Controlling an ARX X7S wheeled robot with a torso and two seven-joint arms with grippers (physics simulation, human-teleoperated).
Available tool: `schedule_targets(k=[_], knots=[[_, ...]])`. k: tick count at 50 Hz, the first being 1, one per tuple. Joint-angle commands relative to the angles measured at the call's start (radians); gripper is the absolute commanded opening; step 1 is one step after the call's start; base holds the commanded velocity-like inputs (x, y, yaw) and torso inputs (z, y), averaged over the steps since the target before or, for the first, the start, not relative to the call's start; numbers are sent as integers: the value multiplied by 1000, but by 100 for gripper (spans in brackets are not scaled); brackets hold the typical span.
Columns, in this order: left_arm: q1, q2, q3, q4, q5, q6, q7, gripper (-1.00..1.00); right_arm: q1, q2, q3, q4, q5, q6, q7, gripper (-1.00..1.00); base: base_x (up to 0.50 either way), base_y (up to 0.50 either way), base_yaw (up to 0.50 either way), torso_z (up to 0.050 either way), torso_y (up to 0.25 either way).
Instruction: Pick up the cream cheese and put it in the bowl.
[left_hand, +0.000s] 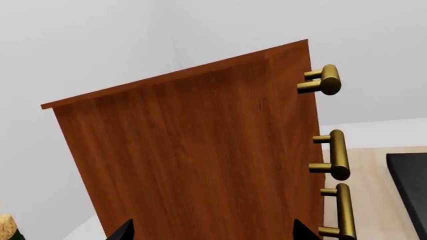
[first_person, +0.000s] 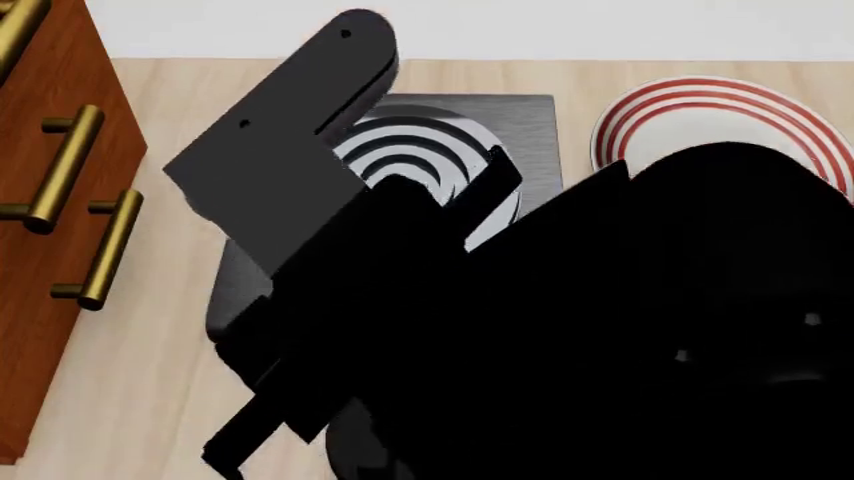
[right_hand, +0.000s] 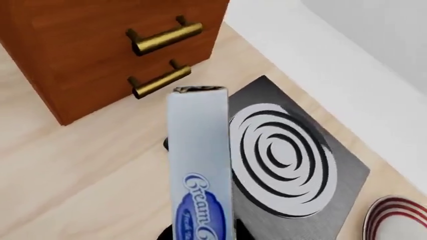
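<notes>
Pale blue-grey cream cheese (right_hand: 199, 165) box, clamped in the right end effector (right_hand: 200, 232), standing out lengthwise from it, dark blue oval label with white script facing the wrist camera. Held above the light wooden surface (right_hand: 80, 185), clear of it. Just beyond the box's far end: reddish wooden cabinet (right_hand: 100, 45) with brass drawer handles (right_hand: 167, 37). Beside the box, below it: grey stove plate (right_hand: 293, 165) with black-and-white concentric rings. Farther off past the plate: white plate with red rings (right_hand: 397, 220), only an edge showing. Bowl not seen in any view.

Left end effector (left_hand: 210, 232): only two dark fingertips (left_hand: 123, 231) at the frame edge, well apart, nothing between them, pointing at the cabinet's side panel. Head view mostly blocked by dark arm links (first_person: 534, 330); neither end effector discernible there.
</notes>
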Motion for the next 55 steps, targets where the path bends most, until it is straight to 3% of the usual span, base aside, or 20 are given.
schedule_targets(k=[1,27,39,55], knots=[[0,-3,1,2,-2,-4,-3,100,55,92,76,7,54,-47,52,-100,0,0,0,0,0],[-4,-9,8,8,1,-24,-15,100,37,296,166,-48,132,-155,150,-100,0,0,0,0,0],[-5,-11,16,3,7,-25,-19,100,-26,442,213,-63,153,-211,165,-100,0,0,0,0,0],[-6,-15,16,6,3,-29,-20,100,-84,533,237,-89,169,-258,177,-100,0,0,0,0,1]])
